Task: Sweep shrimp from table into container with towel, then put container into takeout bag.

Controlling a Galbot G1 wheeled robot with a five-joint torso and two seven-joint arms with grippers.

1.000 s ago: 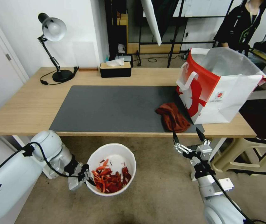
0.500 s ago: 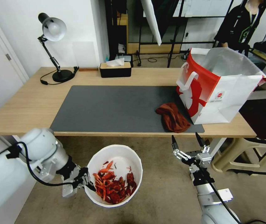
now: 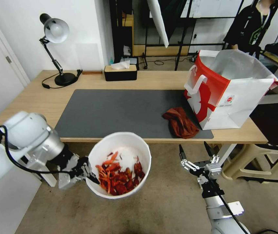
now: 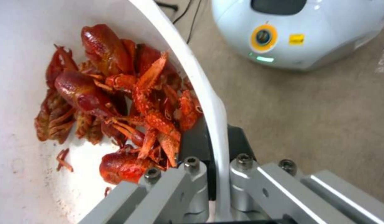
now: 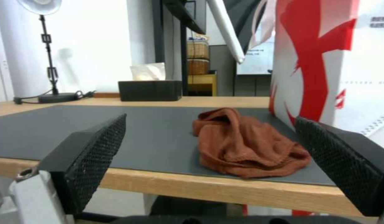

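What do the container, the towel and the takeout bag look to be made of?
Container: probably plastic, with a smooth white thin wall, pinched at the rim by the left gripper.
Towel: soft knitted cloth, rust-brown, matte, lying crumpled in folds.
Takeout bag: seemingly coated paper, with stiff creased red-and-white panels and a silvery, slightly shiny lining.

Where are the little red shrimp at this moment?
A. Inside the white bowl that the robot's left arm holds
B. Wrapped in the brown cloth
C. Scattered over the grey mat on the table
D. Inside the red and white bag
A: the shrimp lie heaped in the white container, which the left gripper grips by its rim in front of the table, with the rim higher than the table top.
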